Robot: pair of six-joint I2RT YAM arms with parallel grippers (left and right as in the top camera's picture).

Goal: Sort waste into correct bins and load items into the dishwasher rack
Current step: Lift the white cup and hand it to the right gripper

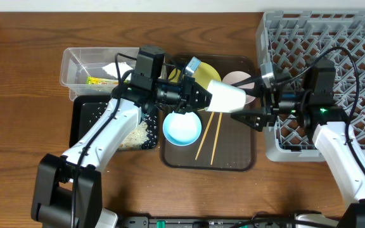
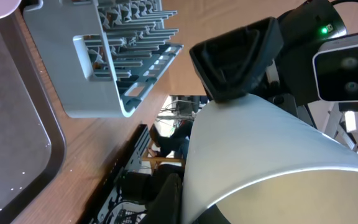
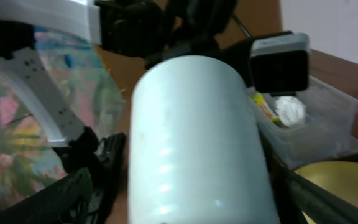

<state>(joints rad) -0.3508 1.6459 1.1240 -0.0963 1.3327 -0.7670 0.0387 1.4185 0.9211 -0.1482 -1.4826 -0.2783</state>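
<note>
Jutting from left pincer (image 1: 203, 98), white cup (image 1: 228, 96) sits inside spread right pincer (image 1: 243, 100).

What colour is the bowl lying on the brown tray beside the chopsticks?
The bowl is light blue, seen best in the overhead view.

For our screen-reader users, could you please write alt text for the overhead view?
The left hand holds a white cup sideways above the brown tray; the right hand straddles its other end, beside a grey rack.
</note>
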